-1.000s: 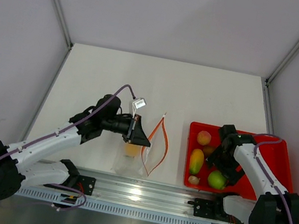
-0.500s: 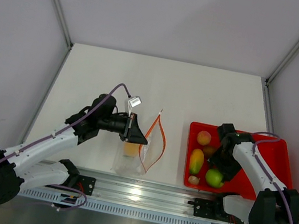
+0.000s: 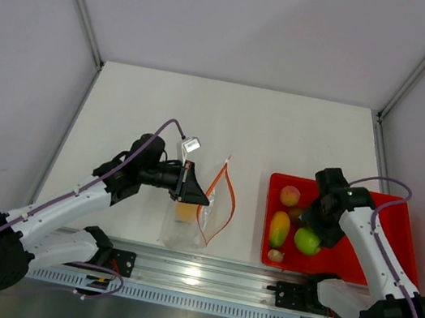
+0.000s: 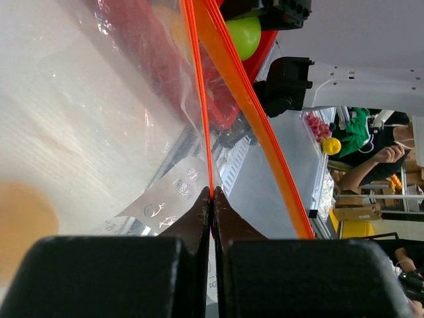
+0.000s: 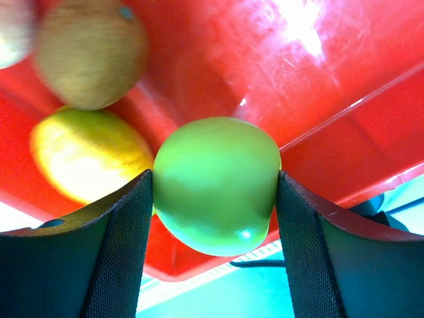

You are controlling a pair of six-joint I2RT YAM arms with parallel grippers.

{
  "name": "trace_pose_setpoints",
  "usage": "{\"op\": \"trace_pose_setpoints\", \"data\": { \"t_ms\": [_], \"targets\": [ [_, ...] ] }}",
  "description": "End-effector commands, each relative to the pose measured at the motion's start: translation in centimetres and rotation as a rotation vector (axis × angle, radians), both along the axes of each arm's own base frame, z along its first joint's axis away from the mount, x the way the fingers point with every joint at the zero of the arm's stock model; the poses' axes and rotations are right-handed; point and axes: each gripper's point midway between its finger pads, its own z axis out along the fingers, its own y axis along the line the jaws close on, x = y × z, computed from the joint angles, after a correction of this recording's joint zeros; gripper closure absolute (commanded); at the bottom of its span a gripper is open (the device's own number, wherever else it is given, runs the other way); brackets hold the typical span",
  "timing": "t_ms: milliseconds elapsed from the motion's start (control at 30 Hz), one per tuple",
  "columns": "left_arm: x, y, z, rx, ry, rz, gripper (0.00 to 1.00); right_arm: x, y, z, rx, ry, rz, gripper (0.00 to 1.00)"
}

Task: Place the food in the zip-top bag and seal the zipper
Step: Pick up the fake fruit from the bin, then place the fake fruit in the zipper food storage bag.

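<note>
Gripping: right hand [image 5: 213, 195] clamps apple [image 5: 215, 165]
Left hand [image 4: 212, 199]: pinching zipper [image 4: 246, 99], mouth held open
Bag [image 3: 181, 232]: left of apple

Operator: What type of site is this?
Technician: A robotics lab. A white table [image 3: 226, 128] stands inside white panels [image 3: 254, 18], with two robot arms [image 3: 65, 203] bolted to a metal rail [image 3: 201, 271].
Operator: Further evidence?
Technician: Beyond the cell, people [image 4: 359, 129] and brown boxes [image 4: 354, 213] show in the left wrist view.
</note>
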Motion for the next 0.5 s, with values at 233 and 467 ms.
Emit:
{"op": "trace_pose_setpoints", "data": {
  "t_ms": [233,467],
  "targets": [
    [0.6,-0.1,0.8,-0.011,0.001,0.014,0.99,3.9,3.6,9.2,0.179,-0.365,0.225,1.0],
    [1.2,-0.5,0.8,0.0,0.024,0.021,0.99,4.7,10.0,14.7,0.441,-0.524,0.485,1.0]
  ]
}}
